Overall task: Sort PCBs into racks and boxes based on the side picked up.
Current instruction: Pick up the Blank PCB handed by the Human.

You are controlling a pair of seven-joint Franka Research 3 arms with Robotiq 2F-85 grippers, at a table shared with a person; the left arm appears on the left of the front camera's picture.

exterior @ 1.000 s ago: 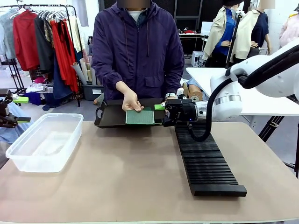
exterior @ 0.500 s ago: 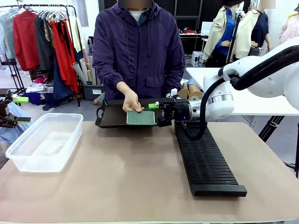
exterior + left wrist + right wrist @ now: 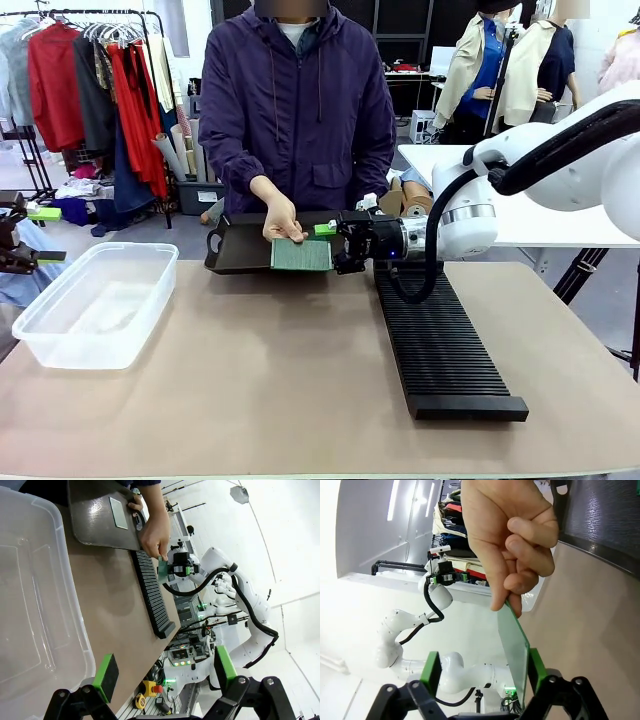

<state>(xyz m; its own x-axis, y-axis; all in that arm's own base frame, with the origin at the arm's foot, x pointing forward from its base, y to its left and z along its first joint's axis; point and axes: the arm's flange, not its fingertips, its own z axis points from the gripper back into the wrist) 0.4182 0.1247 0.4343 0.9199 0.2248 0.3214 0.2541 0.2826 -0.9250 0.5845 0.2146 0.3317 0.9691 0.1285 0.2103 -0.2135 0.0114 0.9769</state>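
The PCB (image 3: 301, 255) sits between the two green pads of my right pincer (image 3: 333, 250), with its finely dotted, lighter face turned toward my side of the table (image 3: 280, 380). Along my own fingers I see the PCB (image 3: 516, 650) almost edge-on. It lies close against one pad, and there is a wide gap to the other. Whether it touches the near pad I cannot tell. My right pincer (image 3: 483, 662) is spread around the board's edge and is not pinching it.

Beyond my fingertips, the person's hand (image 3: 512, 535) grips the far end of the board between thumb and fingers. From the front, that hand (image 3: 283, 218) is on the board's upper corner, on the side away from my pincer. Just past the board lies the dark tray (image 3: 235, 255) with handles, at the table's far edge in front of the person.

Directly beneath my right wrist the long black rack (image 3: 440, 340) begins. It runs back from the pincer toward my side of the table, its ribbed top bare.

Well away from the right pincer, on the other side of the table, is the clear box (image 3: 95, 300). My left pincer (image 3: 165, 672) hangs just beside the box's rim (image 3: 75, 615), its pads spread wide with nothing between them.
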